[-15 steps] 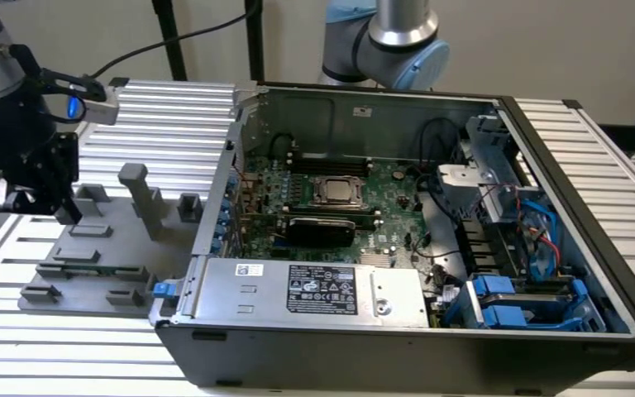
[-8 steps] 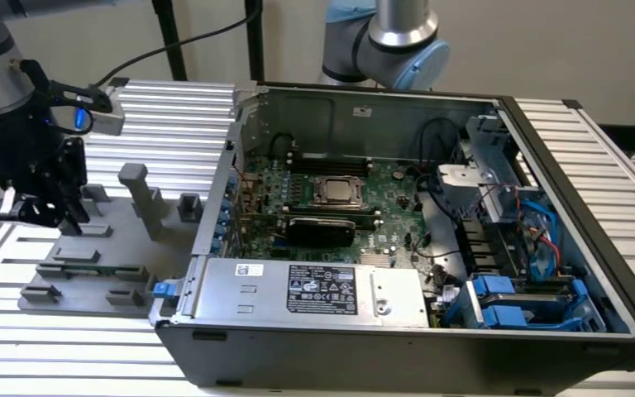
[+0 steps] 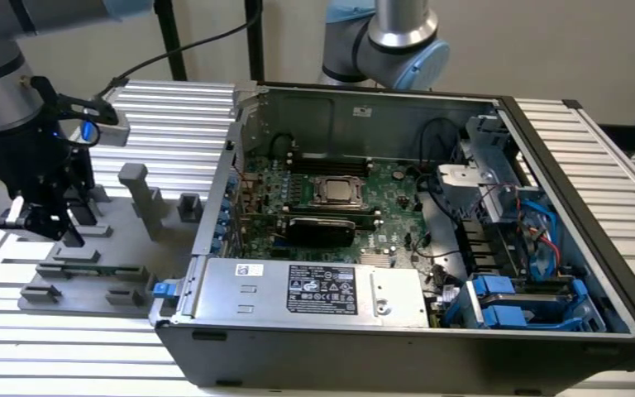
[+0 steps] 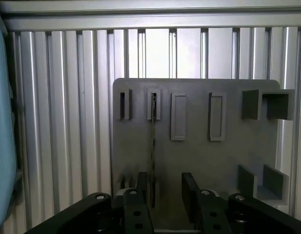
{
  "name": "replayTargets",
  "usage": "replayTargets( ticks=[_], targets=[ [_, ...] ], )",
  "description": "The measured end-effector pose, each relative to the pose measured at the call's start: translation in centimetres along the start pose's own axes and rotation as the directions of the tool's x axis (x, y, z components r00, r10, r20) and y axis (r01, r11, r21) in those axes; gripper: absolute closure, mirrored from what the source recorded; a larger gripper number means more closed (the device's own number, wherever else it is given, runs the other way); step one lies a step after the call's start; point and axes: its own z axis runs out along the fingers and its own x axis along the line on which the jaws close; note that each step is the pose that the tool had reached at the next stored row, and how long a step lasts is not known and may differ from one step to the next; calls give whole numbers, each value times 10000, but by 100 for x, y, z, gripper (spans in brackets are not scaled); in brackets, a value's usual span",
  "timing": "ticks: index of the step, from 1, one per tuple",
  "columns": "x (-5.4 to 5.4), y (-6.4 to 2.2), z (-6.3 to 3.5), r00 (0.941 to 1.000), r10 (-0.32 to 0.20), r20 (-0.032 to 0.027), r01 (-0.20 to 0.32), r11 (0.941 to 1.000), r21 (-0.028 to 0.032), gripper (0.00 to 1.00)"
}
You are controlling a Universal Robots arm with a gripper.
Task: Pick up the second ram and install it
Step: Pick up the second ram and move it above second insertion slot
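While the open computer case (image 3: pixel 406 347) hogs most of the slatted metal table (image 3: pixel 174 116), it's sat well apart from the gripper (image 3: pixel 47 234), off toward the exterior view's right. The arm (image 3: pixel 9 107) is hung over a grey plastic plate (image 3: pixel 31 294) covered in slots and blocks, and the gripper is pointed down just above that plate. A tall grey post (image 3: pixel 136 194) is stood up near the gripper, on the side facing the case.

From the wrist camera the two black fingers (image 4: pixel 189 191) are seen spread apart, with nothing clamped. The ram stick (image 4: pixel 153 146) is stood on its edge in the plate, so only a thin line of it can be made out. One end is sat below the gap between the fingers, closer to one than the other, and the rest runs straight out ahead of the gripper into a narrow slot (image 4: pixel 153 103). The nearer finger isn't touching it.
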Motion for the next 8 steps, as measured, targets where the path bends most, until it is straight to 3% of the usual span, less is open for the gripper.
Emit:
replayTargets(
  ticks=[8],
  targets=[
    [22, 0, 147, 10000, 0, 0, 0, 10000, 0, 58]
  ],
)
